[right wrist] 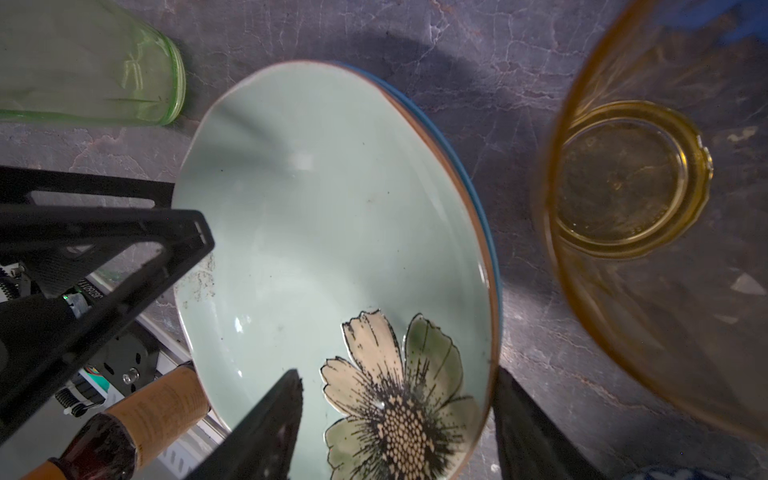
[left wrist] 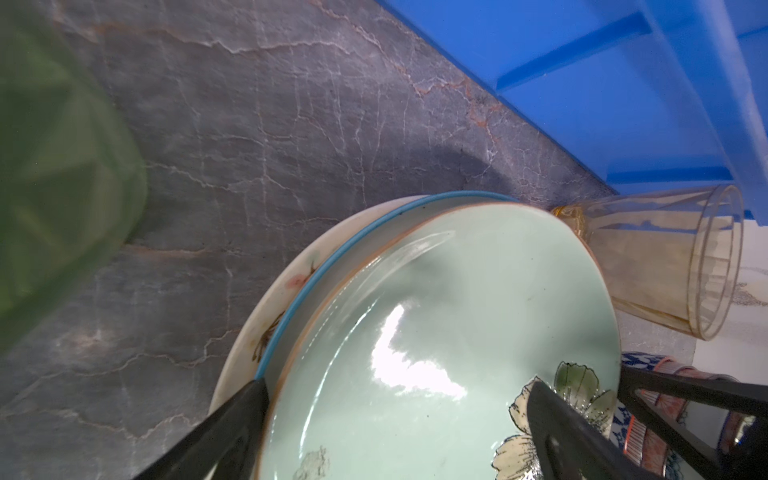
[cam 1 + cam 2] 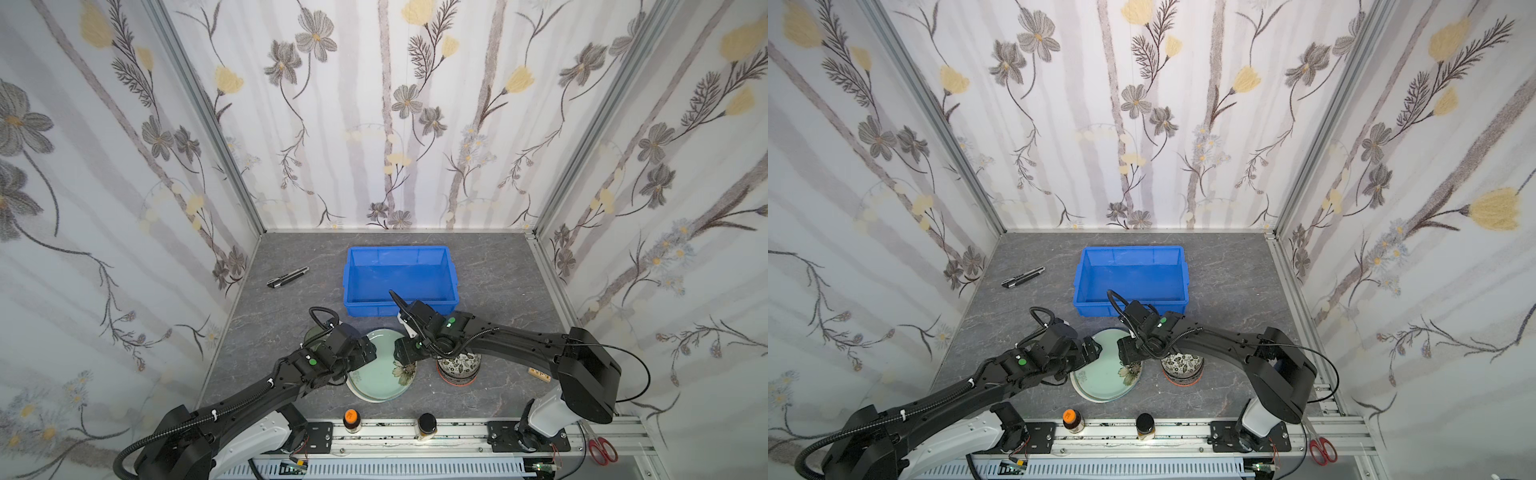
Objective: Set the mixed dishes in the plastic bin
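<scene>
A pale green flowered plate tops a stack over a blue-rimmed plate and a cream one. My left gripper is open, straddling the stack's left rim. My right gripper is open astride the rim by the flower, its outer finger against the edge. Stacked bowls sit under the right arm. A green tumbler and an amber tumbler flank the plates. The blue plastic bin stands behind, holding no dishes.
A black pen-like tool lies left of the bin. Jars with an orange lid and a black lid stand on the front rail. A small wooden block and red scissors are at the right. Papered walls enclose three sides.
</scene>
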Available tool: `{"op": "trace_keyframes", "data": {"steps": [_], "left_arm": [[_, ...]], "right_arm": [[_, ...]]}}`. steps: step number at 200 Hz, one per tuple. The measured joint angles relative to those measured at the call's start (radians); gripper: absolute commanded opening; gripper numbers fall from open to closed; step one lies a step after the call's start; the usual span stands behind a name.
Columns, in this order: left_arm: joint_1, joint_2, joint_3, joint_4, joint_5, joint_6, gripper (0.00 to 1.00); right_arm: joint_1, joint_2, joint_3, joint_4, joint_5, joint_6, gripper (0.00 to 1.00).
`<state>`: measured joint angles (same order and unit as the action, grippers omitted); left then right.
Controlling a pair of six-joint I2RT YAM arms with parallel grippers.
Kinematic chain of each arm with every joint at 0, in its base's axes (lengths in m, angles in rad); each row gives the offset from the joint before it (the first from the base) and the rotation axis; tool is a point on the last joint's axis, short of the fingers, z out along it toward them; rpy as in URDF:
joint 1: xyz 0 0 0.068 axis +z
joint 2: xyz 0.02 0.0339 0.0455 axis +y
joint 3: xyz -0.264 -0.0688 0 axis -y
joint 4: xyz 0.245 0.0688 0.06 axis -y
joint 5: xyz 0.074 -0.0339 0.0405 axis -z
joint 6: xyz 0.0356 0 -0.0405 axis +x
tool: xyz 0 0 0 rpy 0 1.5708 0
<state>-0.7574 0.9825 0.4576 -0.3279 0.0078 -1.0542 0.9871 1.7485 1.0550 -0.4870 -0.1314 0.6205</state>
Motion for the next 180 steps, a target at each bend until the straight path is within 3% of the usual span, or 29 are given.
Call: {"op": "trace_keyframes", "data": {"steps": [180], "left_arm": [[0.000,-0.011,-0.024,0.042,-0.014,0.000,1.00]], "right_arm": [[-0.003,0.003,-0.021,0.043,0.008,0.045,0.72]]}}
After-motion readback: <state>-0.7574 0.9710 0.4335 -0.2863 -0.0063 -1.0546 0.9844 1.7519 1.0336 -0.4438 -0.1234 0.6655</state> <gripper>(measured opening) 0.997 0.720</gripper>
